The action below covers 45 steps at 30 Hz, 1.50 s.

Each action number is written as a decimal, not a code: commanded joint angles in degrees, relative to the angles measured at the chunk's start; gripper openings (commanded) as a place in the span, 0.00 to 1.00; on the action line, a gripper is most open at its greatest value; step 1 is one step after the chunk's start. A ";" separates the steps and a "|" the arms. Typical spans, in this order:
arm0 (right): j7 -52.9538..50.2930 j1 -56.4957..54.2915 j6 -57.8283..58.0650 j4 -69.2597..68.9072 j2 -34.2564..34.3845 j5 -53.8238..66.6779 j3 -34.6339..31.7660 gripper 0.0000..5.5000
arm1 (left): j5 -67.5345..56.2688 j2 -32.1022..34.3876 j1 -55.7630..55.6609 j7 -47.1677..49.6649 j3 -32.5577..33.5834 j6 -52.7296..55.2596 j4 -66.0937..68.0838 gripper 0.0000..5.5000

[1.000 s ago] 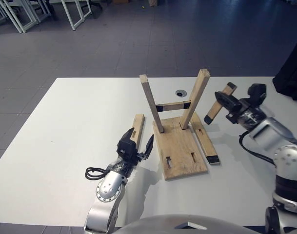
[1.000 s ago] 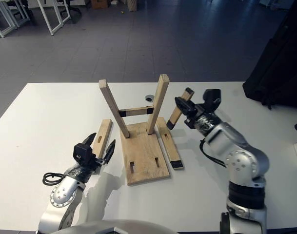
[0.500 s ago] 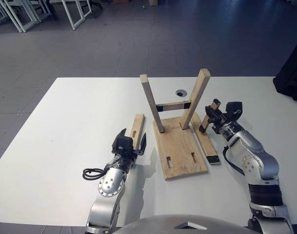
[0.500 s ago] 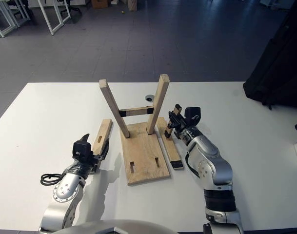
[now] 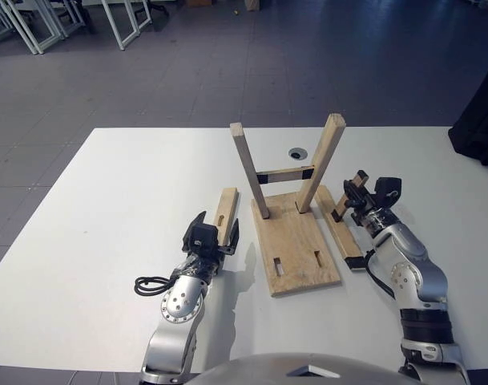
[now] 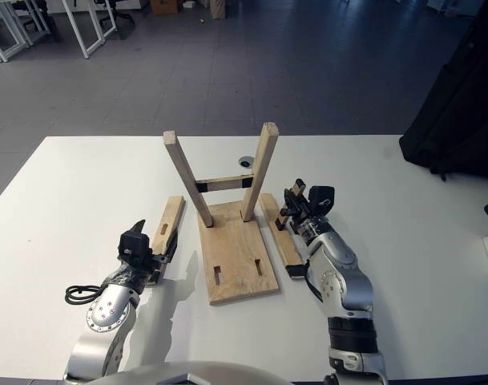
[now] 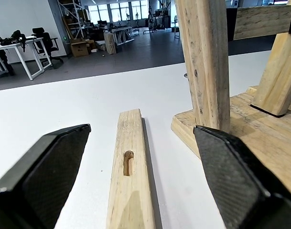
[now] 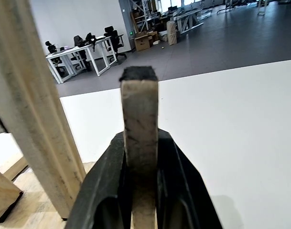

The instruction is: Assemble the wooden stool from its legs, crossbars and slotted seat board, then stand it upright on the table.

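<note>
Stool point(image 5: 301, 245) half-built, two legs point(image 5: 250, 172) upright; left end effector point(image 5: 218, 222) apart, right end effector point(image 5: 357, 196) clamped on bar point(image 8: 139, 102)

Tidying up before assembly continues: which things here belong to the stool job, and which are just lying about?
Job: slotted wooden seat board; two upright wooden legs with crossbar; loose wooden leg on its left; loose leg on its right; short wooden bar in right gripper.
Not job: round grey table port; black bag.
</note>
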 commanded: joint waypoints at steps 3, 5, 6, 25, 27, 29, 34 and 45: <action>-4.01 1.08 0.58 3.94 2.16 -8.76 5.26 0.07 | 0.42 -0.02 -1.00 0.26 0.37 1.57 0.22 0.73; -4.88 2.31 -2.46 5.67 1.18 -13.64 7.38 0.07 | 0.55 -0.15 -1.16 0.51 0.42 1.82 0.18 0.73; -5.49 3.46 -4.56 6.94 1.50 -14.93 7.34 0.07 | 0.57 -0.15 -1.36 0.52 0.47 1.96 0.28 0.73; -5.40 6.61 -16.94 3.28 2.48 -15.07 -0.40 0.29 | 1.14 -0.69 -2.11 0.84 0.91 3.29 0.31 0.73; -6.29 5.33 -14.20 -0.90 1.94 -15.54 -0.76 0.35 | 1.17 -0.75 -2.13 0.71 0.99 3.27 0.41 0.73; -6.91 2.78 -10.57 -4.89 1.37 -15.37 -1.11 0.38 | 1.20 -0.75 -2.14 0.58 1.05 3.24 0.49 0.73; -9.28 -5.84 -2.03 -11.77 0.33 -15.95 -2.18 0.38 | 1.39 -0.98 -1.84 0.84 1.11 3.08 0.44 0.73; -14.02 -21.24 11.14 -3.33 0.48 -15.61 -5.66 0.24 | 1.99 -1.56 -2.01 1.31 0.94 3.15 0.70 0.73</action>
